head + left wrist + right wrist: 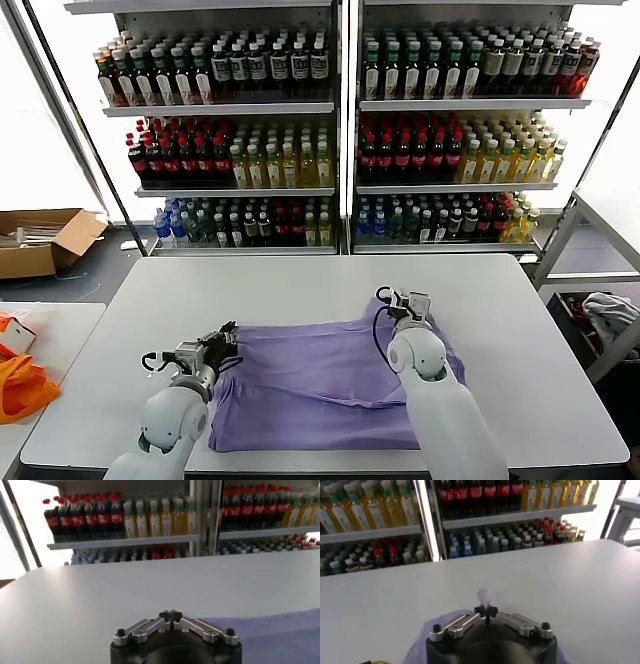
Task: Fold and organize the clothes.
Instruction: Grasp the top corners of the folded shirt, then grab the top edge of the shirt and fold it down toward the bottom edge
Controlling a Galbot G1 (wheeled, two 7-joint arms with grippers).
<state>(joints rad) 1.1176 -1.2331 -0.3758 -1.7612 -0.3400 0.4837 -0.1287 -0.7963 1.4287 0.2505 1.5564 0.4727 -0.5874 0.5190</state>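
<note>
Both claws sit low on a white rectangular table (pixel 300 290), each at an upper corner of the garment. In the head view the left gripper (pixel 222 345) lies at the lower left of the frame, at the upper left edge of the cloth. Its own wrist view shows the left fingers (pixel 170 615) pressed together, tips meeting, but not whether any cloth is between them; purple fabric lies off to one side. The right gripper (pixel 410 303) sits right of centre in the head view, at the cloth's upper right corner. Its wrist view shows the right fingers (pixel 486 611) pinched together on a small upstanding tuft of pale purple fabric.

A light purple, thin, soft short-sleeved T-shirt (pixel 320 385) lies spread on the near half of the table, in the lower centre of the head view. It is mostly flat, with shallow creases and a looser, rumpled edge at the lower left. The right arm's white forearm crosses over its right portion and hides that part.

Behind the table, across the top of the frame, stand metal shelves of bottled drinks (pixel 330 130) with red, yellow, green and blue caps. An open cardboard box (pixel 45 240) sits on the floor at the left edge. Orange fabric (pixel 22 385) rests at the lower left, on a neighbouring surface. A grey-white cloth heap (pixel 605 312) sits at the right edge.
</note>
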